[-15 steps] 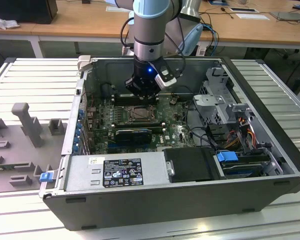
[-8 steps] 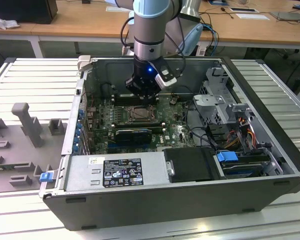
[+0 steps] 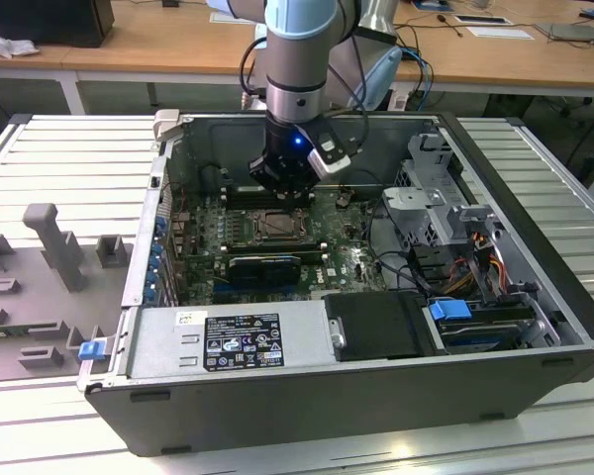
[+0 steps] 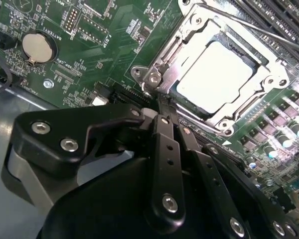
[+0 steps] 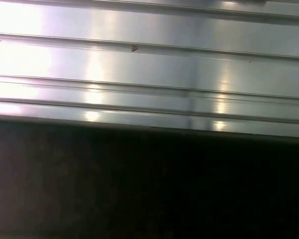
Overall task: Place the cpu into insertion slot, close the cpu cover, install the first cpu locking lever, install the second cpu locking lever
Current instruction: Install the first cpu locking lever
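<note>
1. Black pincer seen in the second wrist view with its two linked fingers drawn together to a narrow tip, nothing held between them; tip sitting right at the corner of the socket by a bright metal hinge bracket. In the exterior view, pincer hanging straight down from the grey-and-blue arm, inside the open computer case, just above the socket.
2. Small flat square cpu with a pale silver-grey metal top, lying flat and level within the socket, glaring white under the light.
3. Square dark-framed insertion slot surrounding the chip on all sides; in the exterior view, insertion slot near the middle of the green circuit board.
4. Thin metal cpu cover, a windowed frame plate, lying down flat over the socket with the chip top showing through its opening.
5. Thin bright metal locking lever rod running along the far edge of the cover, beside the long black memory slots; whether latched, cannot tell.
6. Round silver coin battery well apart from the socket on the green board.
7. Ribbed pale metal worktop under the case; ribbed metal surface also in the first wrist view.
</note>
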### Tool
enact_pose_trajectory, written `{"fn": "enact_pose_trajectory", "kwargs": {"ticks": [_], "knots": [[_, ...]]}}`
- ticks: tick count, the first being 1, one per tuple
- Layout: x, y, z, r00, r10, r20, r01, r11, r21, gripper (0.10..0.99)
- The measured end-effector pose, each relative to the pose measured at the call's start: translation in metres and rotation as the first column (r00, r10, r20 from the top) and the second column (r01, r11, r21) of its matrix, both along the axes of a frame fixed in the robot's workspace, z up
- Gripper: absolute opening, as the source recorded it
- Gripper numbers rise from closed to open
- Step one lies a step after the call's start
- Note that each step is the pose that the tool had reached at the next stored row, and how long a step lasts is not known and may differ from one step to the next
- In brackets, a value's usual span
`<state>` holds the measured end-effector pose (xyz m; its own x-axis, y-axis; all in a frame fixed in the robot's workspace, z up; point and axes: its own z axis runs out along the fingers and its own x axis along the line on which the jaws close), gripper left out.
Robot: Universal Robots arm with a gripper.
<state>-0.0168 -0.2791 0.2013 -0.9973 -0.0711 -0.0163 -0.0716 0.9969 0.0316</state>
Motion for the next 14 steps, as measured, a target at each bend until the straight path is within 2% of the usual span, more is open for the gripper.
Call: {"fn": "enact_pose_trajectory", "kwargs": {"ticks": [1,3,5,11,13,14], "knots": [[0.0000,0.0001,-0.0002,1.0000,0.000,0.0001,0.000,1.0000,0.009,0.106],[0.0000,0.0003,-0.0003,1.0000,0.000,0.0003,0.000,0.9999,0.016,0.106],[0.0001,0.0004,0.0015,1.0000,0.000,0.0009,0.000,0.9999,0.017,0.106],[0.0000,0.0002,0.0201,1.0000,0.000,0.0002,0.000,0.9999,0.016,0.106],[0.0001,-0.0005,0.0206,1.0000,0.000,0.0003,0.000,0.9999,0.016,0.106],[0.0000,-0.0029,0.0206,1.0000,0.000,0.0003,0.000,0.9999,0.016,0.106]]}}
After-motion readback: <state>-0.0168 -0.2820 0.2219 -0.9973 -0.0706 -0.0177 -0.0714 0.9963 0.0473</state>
